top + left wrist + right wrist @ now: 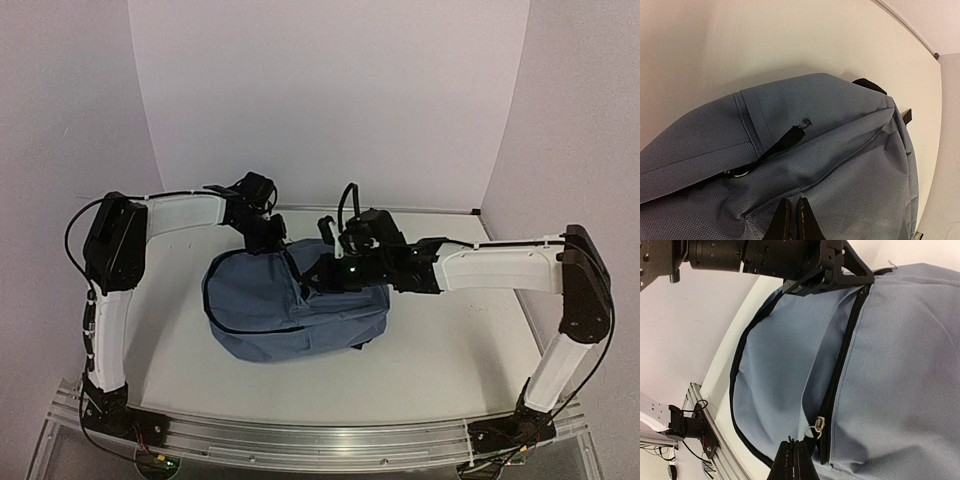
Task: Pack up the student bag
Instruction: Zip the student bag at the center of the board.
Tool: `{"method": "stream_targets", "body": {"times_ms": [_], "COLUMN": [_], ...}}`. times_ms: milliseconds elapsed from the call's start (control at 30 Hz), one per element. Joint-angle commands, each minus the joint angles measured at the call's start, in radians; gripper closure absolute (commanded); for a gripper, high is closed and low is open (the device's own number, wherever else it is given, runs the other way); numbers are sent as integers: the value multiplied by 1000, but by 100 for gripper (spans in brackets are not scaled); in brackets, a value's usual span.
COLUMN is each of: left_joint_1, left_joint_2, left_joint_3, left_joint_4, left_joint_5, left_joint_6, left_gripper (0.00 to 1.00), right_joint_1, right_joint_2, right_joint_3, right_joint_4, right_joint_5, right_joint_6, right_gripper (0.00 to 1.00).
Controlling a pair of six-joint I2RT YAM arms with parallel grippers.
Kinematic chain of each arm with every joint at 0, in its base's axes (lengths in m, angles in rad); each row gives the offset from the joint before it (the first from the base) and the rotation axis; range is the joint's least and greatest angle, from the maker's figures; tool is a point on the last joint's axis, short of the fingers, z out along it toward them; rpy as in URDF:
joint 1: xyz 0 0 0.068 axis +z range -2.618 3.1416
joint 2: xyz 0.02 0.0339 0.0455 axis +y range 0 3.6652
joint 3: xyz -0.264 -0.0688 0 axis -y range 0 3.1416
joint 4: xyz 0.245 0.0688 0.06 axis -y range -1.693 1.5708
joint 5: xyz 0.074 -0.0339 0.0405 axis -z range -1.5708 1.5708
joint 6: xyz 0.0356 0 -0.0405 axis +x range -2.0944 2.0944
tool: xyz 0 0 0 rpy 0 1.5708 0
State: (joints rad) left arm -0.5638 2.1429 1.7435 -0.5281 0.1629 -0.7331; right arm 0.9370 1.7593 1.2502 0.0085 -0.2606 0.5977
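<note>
Sitting where: the student bag (285, 315) slumps on the table (450, 340), between the two arms.
Left gripper (794, 222): clenched, seemingly pinching a fold of cloth at the bag's far top end.
Right gripper (797, 462): clenched on what looks like the black tab of the zip pull (817, 428).
Feel: soft woven cloth, probably light; likely to sag and bunch rather than keep a shape.
Where to hold: seams, the zip (842, 365) trim or the pull tab; flat panels would wrinkle away.
Risk: tugging the pull without a counter-hold could drag the whole bag.
</note>
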Motion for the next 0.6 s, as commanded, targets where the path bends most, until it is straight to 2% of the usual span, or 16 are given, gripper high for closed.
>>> {"method": "stream_targets", "body": {"times_ms": [0, 333, 367, 500, 567], "left_joint_1": [45, 61, 61, 53, 43], "left_joint_2": [23, 61, 49, -42, -109], "left_joint_3": [89, 168, 167, 103, 55], "left_joint_4": [84, 36, 31, 43, 45], "left_joint_5": [-86, -65, -62, -43, -43], "left_joint_6": [49, 83, 84, 93, 91], "left_gripper": [100, 97, 91, 51, 40], "right_joint_1": [19, 38, 39, 40, 39], "right_joint_2": [-73, -84, -83, -83, -84], "right_joint_3": [-40, -103, -103, -86, -74], "right_joint_4": [42, 85, 92, 111, 115], "right_joint_5": [6, 6, 8, 27, 40], "right_joint_6": [32, 68, 72, 90, 93], "right_gripper": [100, 100, 100, 100, 100]}}
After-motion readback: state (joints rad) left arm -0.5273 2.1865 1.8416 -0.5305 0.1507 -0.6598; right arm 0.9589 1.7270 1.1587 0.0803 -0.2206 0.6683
